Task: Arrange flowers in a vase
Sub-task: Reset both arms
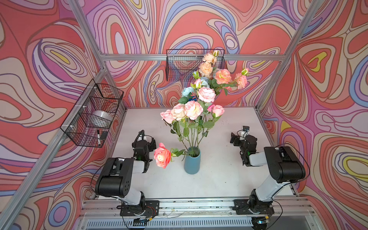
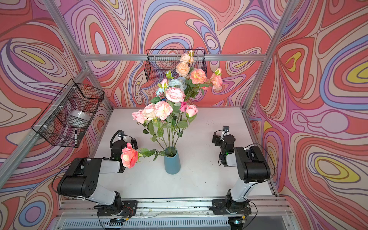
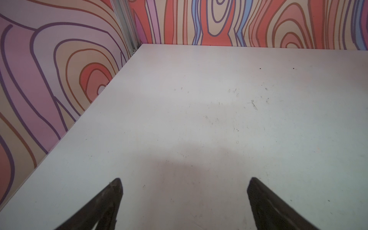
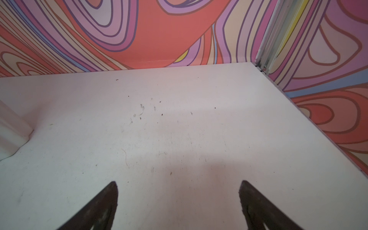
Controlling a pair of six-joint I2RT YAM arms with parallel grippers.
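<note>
Swirly pink and red walls stood around a white desk (image 1: 219, 185). A blue vase (image 1: 192, 163) stood near the middle of the desk, closer to the front edge, with all the flowers (image 1: 192, 110) in it. 1 pink rose (image 1: 162, 157) hung out sideways. Its stem ran almost flat from the vase mouth toward the left edge, and its head was just beside the left arm (image 1: 141, 153). So the left arm was nearer to it. Both arms were folded low, pointing at the far edge. The left gripper (image 3: 184, 180) and right gripper (image 4: 178, 182) were spread wide and held nothing. I think the left one would need to turn round toward the rose.
</note>
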